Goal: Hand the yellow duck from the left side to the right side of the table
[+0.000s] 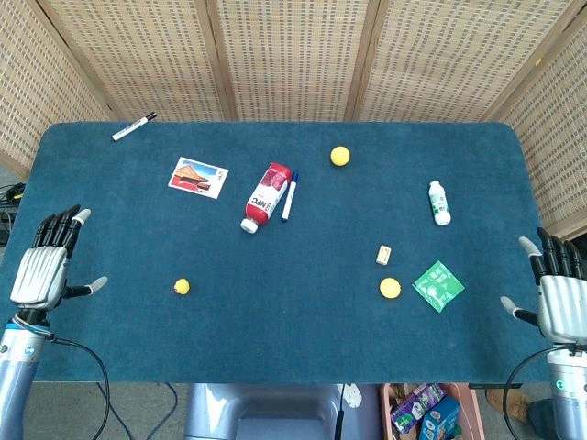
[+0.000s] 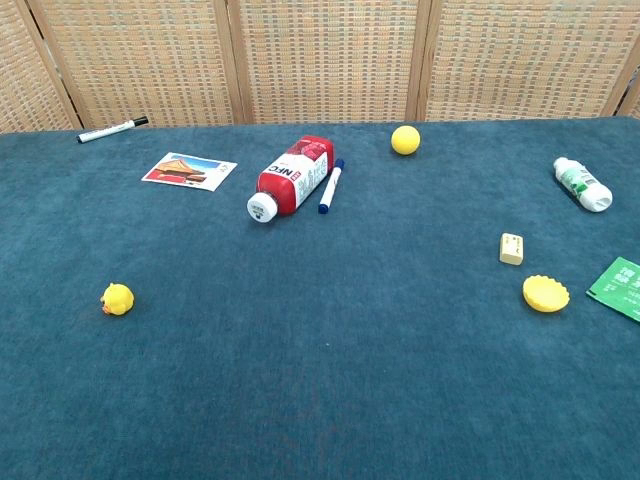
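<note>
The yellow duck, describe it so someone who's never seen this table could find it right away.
Start at the blue table and go to its left side, near the front edge. The yellow duck sits alone there, apart from the left robot hand. Unlike the yellow ball and the flat yellow disc, it is tiny and has an orange beak.

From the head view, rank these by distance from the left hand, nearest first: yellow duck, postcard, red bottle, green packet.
From the left hand:
1. yellow duck, left side, near the front edge.
2. postcard, left of centre, farther back.
3. red bottle, lying around the middle.
4. green packet, far right, close to the right hand.
</note>
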Available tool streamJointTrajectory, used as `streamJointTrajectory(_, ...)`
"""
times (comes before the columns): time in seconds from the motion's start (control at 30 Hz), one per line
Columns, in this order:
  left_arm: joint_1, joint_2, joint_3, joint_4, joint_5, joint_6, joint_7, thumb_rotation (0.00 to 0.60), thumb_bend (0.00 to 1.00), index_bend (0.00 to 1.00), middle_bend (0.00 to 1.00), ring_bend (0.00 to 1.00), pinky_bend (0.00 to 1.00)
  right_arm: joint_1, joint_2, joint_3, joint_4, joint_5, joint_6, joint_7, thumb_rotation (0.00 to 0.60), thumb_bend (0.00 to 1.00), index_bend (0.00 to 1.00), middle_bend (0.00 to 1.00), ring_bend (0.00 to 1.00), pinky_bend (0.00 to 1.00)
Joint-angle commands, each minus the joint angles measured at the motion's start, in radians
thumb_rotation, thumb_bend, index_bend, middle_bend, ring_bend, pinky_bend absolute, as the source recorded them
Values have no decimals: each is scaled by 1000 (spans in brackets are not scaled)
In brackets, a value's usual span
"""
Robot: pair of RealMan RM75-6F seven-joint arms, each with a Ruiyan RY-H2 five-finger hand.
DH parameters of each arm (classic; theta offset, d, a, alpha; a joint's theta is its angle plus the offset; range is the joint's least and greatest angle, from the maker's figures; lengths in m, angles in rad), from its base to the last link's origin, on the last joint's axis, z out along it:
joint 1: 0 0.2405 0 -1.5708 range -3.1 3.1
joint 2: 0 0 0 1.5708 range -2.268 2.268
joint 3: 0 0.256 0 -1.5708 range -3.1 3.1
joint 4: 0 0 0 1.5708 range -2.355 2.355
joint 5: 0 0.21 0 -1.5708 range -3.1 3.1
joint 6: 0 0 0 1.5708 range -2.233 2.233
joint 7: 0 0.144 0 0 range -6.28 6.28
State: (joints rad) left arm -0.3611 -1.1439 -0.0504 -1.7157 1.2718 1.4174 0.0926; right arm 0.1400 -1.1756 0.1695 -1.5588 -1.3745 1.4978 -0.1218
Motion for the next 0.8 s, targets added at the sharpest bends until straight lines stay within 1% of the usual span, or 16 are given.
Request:
streamJointTrajectory(0.03, 7, 4, -8, -9, -6, -6, 22, 600, 0, 0, 0, 0, 0, 0, -2, 2, 0, 4, 0, -3, 600, 0, 0, 0, 0, 0)
streamJointTrajectory(0.23, 2, -8, -10, -2, -7, -34, 59, 600, 0, 0, 0, 0, 0, 0, -2, 5, 1, 9, -5, 3, 600, 0, 0, 0, 0, 0)
streamJointTrajectory(0.33, -32, -21, 3, 25, 18, -108, 82, 600, 0, 0, 0, 0, 0, 0, 0, 7, 2, 12, -8, 12, 600, 0, 0, 0, 0, 0)
streamJointTrajectory(0.37, -55, -30, 10, 45, 28, -153, 94, 600, 0, 1, 0, 0, 0, 0, 1, 8, 3, 14, -9, 16, 600, 0, 0, 0, 0, 0)
streamJointTrajectory(0.47, -115, -67, 11, 103, 35, -263, 113, 600, 0, 79, 0, 0, 0, 0, 4, 11, 2, 18, -10, 24, 600, 0, 0, 0, 0, 0)
streamJointTrajectory(0.5, -141, -88, 9, 132, 34, -311, 110, 600, 0, 133, 0, 0, 0, 0, 4, 12, 1, 19, -11, 26, 600, 0, 0, 0, 0, 0)
streamJointTrajectory(0.57, -174, -116, 9, 170, 32, -375, 103, 600, 1, 226, 0, 0, 0, 1, 5, 12, 0, 19, -13, 28, 600, 0, 0, 0, 0, 0)
streamJointTrajectory(0.63, -208, -153, 7, 223, 39, -430, 99, 600, 30, 303, 0, 0, 0, 2, 4, 12, 1, 22, -18, 27, 600, 0, 0, 0, 0, 0)
streamJointTrajectory(0.8, -253, -224, 8, 305, 38, -506, 109, 600, 133, 382, 0, 0, 0, 7, 1, 12, 7, 31, -34, 25, 600, 0, 0, 0, 0, 0)
